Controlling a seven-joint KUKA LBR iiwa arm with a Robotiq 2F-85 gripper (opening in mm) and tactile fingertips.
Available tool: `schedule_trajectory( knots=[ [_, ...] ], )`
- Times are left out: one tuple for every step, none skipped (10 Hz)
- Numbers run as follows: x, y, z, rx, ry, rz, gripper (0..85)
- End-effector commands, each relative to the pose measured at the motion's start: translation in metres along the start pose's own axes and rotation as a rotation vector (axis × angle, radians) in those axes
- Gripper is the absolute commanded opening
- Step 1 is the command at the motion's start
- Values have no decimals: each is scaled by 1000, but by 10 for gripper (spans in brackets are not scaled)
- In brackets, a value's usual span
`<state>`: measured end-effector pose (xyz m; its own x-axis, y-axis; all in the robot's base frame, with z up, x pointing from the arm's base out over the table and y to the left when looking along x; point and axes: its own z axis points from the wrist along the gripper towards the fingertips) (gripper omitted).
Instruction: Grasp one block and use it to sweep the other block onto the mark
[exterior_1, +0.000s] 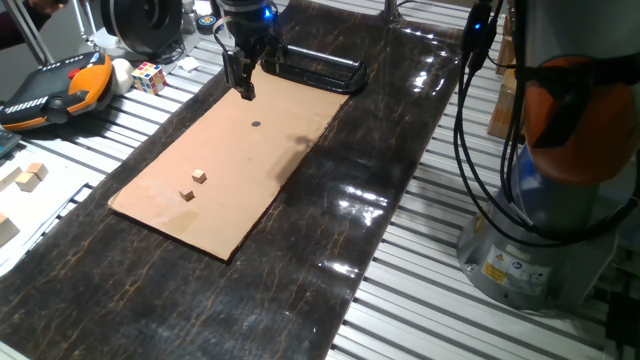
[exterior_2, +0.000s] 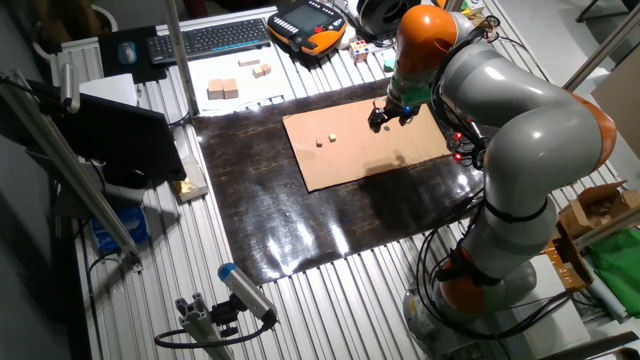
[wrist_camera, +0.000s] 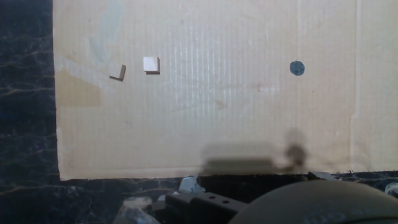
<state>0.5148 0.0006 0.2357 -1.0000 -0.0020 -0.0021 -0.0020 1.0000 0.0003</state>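
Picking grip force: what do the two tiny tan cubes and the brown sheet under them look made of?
The two tiny tan cubes look like bare matte wood, though no grain is visible. The brown sheet looks like corrugated cardboard: faint ribbing, dull surface.

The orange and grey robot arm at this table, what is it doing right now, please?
The arm is holding nothing yet. Its black pincer hangs above the far end of the flat brown cardboard sheet, and it is open. Two tiny tan wooden cubes lie close together, not touching, near the other end of the sheet. The small black round dot sits between the cubes and the pincer. No cube has been grasped or swept there.
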Motion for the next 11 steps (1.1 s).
schedule_trajectory(
  knots=[
    [0,0,0,-8,-13,161,7],
    [0,0,-1,-8,-13,163,7],
    [0,0,-2,-8,-11,163,7],
    [0,0,-2,-8,-11,163,7],
    [-1,0,-1,-8,-11,161,7],
    [-1,0,-1,-10,-8,159,7],
    [-1,0,0,-10,-8,156,7],
    [-2,1,1,-11,-10,156,7],
    [-5,3,3,-14,-10,156,7],
    [-7,6,7,-16,-11,161,7],
    [-9,9,9,-16,-12,167,7]
  ],
)
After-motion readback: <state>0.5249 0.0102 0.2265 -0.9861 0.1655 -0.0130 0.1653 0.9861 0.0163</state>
